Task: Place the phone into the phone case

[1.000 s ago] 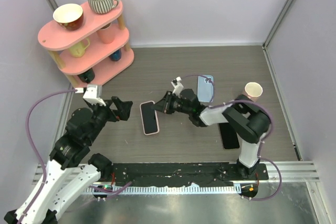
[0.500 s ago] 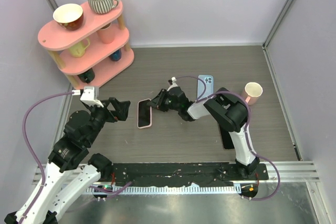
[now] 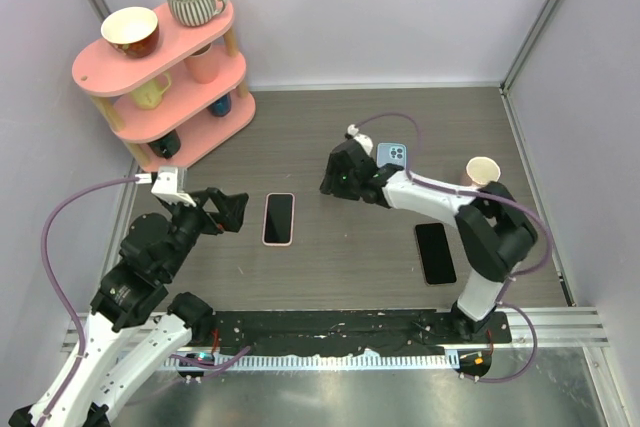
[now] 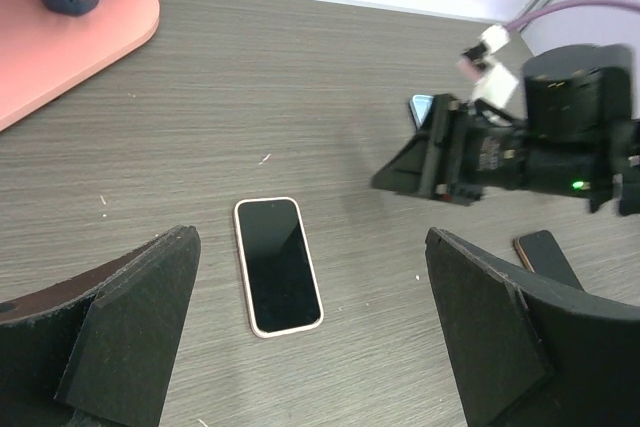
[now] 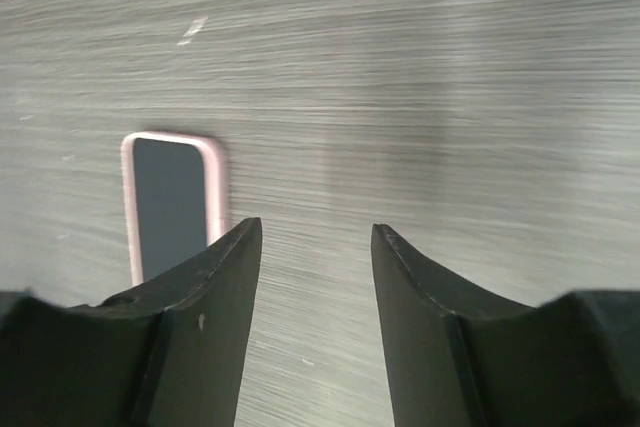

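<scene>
A black-screened phone in a pink case point(image 3: 279, 218) lies flat, screen up, on the grey wood table point(image 3: 330, 257). It also shows in the left wrist view point(image 4: 278, 265) and in the right wrist view point(image 5: 170, 205). My right gripper point(image 3: 331, 181) is open and empty, hovering right of and beyond it; in its own view point(image 5: 315, 247) only bare table lies between the fingers. My left gripper point(image 3: 235, 209) is open and empty just left of the phone, which lies ahead between its fingers point(image 4: 310, 242). A light blue case or phone back with camera lenses point(image 3: 393, 155) lies behind the right wrist.
A bare black phone point(image 3: 435, 252) lies near the right arm's base. A paper cup point(image 3: 484, 171) stands at the right. A pink three-tier shelf point(image 3: 160, 77) with mugs and a bowl stands at the back left. Walls enclose the table.
My right gripper has left the pink-cased phone and pulled back to the right and away. The phone slid slightly left and now lies straight. The left arm has barely moved.
</scene>
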Available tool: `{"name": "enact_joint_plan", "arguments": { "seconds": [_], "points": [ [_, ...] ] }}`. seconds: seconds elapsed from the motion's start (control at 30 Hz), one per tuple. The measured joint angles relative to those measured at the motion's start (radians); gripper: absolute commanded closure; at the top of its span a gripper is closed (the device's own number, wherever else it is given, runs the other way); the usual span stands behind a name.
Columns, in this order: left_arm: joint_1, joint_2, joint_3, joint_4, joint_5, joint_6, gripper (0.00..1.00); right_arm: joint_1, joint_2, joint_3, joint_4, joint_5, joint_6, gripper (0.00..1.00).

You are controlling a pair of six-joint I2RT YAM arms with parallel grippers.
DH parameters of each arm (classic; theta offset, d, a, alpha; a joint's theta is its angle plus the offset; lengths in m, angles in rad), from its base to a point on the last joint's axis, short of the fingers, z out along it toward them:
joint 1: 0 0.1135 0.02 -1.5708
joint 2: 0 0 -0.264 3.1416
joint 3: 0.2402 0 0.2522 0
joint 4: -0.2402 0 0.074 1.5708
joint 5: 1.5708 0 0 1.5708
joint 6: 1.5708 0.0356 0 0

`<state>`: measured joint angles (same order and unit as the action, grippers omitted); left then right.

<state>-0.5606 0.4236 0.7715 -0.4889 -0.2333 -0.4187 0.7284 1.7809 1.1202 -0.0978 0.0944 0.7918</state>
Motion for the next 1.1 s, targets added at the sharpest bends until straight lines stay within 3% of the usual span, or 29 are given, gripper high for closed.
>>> {"name": "enact_joint_plan", "arguments": {
  "seconds": [0.1,0.37,0.6,0.77,1.0,1.03,1.1],
  "points": [
    [0.000,-0.006,-0.001,0.001,0.000,0.000,0.00,-0.019,-0.103,0.016,-0.209,0.141,-0.065,0.22],
    [0.000,-0.022,-0.010,0.013,0.020,-0.002,0.00,-0.158,-0.190,0.021,-0.607,0.328,-0.300,0.19],
    [0.000,-0.023,-0.012,0.014,0.025,-0.011,0.00,-0.272,-0.092,0.155,-0.589,0.269,-0.372,0.31],
    [0.000,-0.023,-0.012,0.014,0.024,-0.014,0.00,-0.276,0.056,0.266,-0.506,0.204,-0.391,0.41],
    [0.000,-0.023,-0.011,0.003,-0.018,-0.013,0.00,-0.272,0.200,0.313,-0.476,0.195,-0.417,0.46],
    [0.000,-0.023,-0.011,0.003,-0.024,-0.013,0.00,-0.272,0.208,0.313,-0.476,0.193,-0.422,0.48],
    [0.000,-0.026,-0.011,0.003,-0.034,-0.011,0.01,-0.272,0.229,0.317,-0.475,0.186,-0.431,0.63]
  ]
}}
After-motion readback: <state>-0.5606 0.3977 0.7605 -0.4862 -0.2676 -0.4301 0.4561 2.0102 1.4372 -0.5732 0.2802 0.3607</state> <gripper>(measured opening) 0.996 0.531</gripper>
